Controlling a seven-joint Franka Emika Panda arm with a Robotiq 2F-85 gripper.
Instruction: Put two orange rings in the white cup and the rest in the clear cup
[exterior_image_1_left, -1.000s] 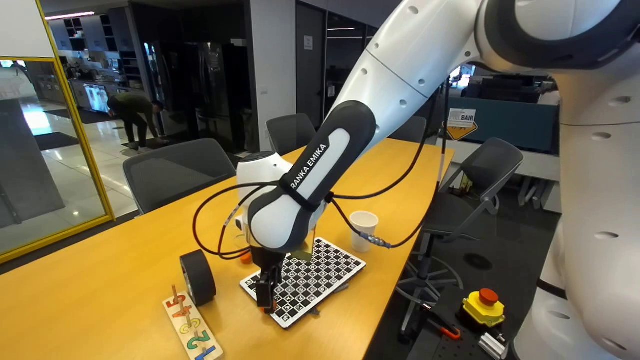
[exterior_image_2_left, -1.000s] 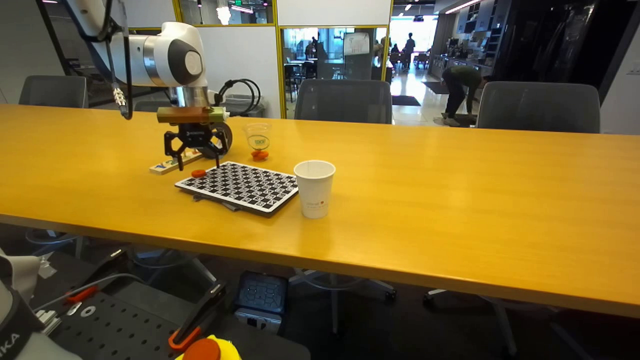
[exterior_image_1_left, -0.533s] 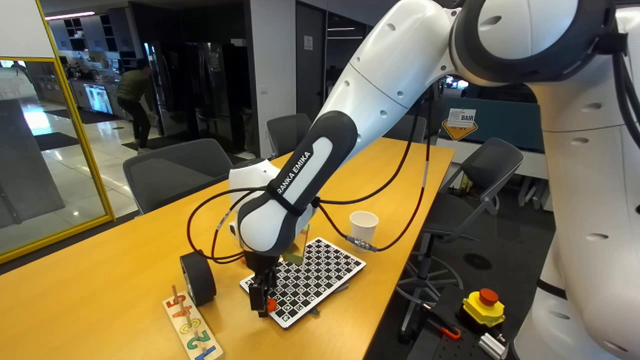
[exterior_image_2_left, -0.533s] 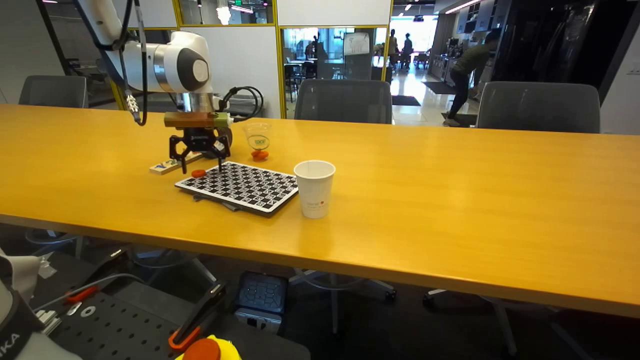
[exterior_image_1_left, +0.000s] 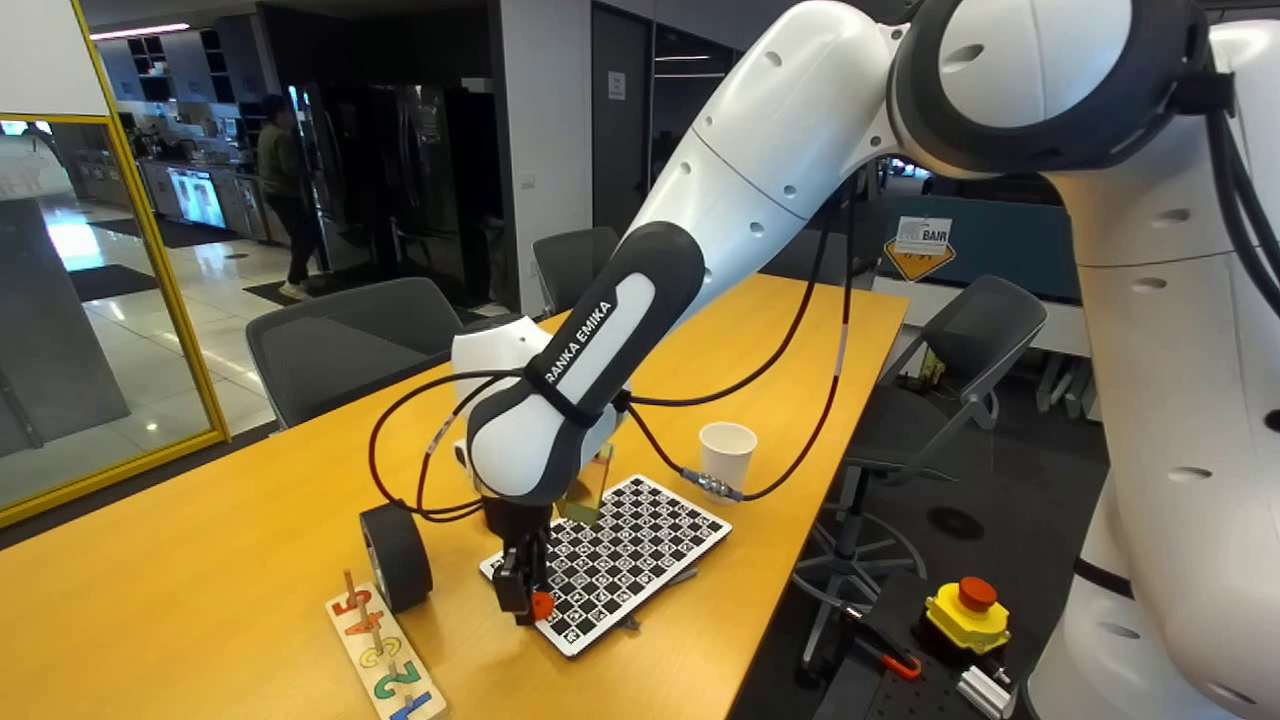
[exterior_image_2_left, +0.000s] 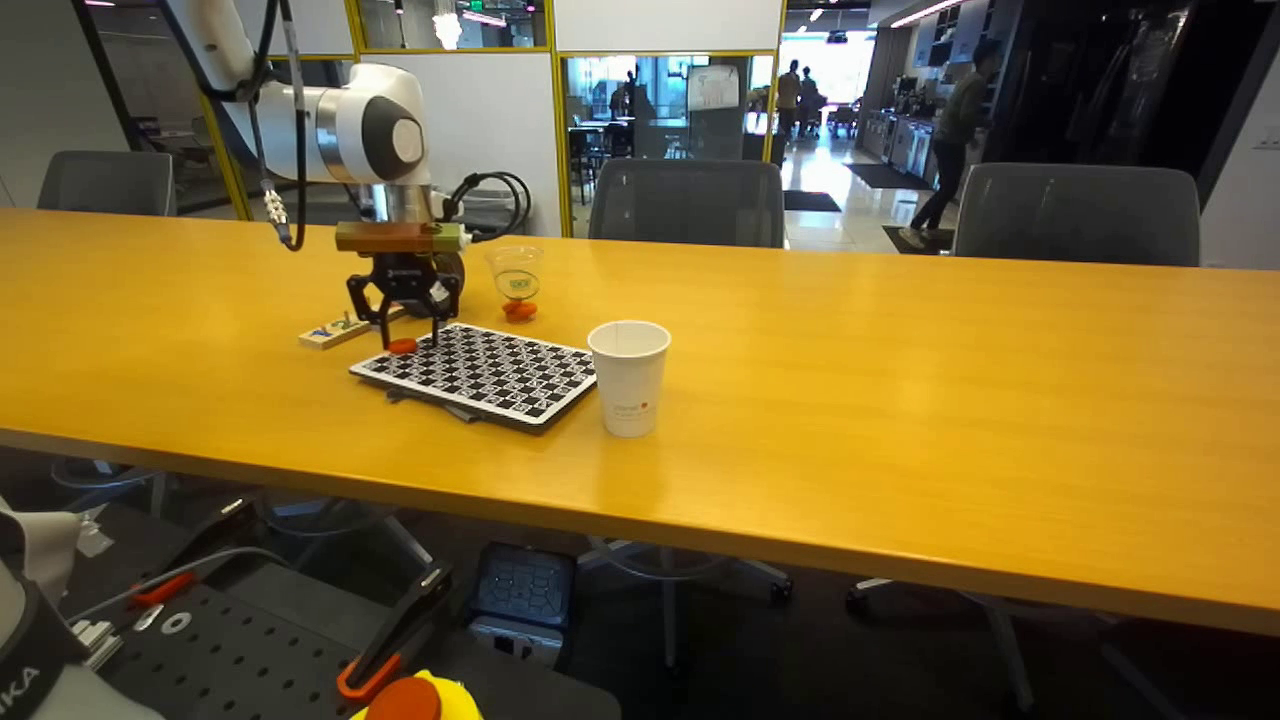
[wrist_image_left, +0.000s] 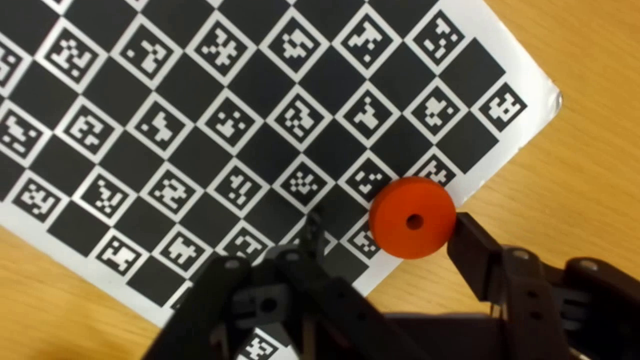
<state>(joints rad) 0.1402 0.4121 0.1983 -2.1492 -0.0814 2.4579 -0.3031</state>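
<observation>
One orange ring (wrist_image_left: 412, 218), a thick disc with a small hole, rests on the checkered board's edge. My gripper (wrist_image_left: 387, 224) is around it, jaws partly closed. The right finger touches the ring's side in the wrist view, while a gap separates the left finger (wrist_image_left: 314, 232) from it, so the jaws are still open. More orange rings (exterior_image_2_left: 519, 311) show at the bottom of the clear cup (exterior_image_2_left: 516, 270), seemingly inside it; my arm largely hides that cup in an exterior view. The white cup (exterior_image_2_left: 628, 380) stands upright beside the board's far end; its inside bottom is hidden.
The checkered board (exterior_image_1_left: 630, 550) lies flat on the wooden table (exterior_image_1_left: 250, 530). A black wheel (exterior_image_1_left: 397, 556) and a wooden number board (exterior_image_1_left: 385, 650) with pegs stand close to my gripper. Cables (exterior_image_1_left: 840, 380) hang from my arm near the white cup.
My gripper has come down and across to the ring, and its jaws have narrowed. The ring has slid slightly along the board. A person in the background has stood up.
</observation>
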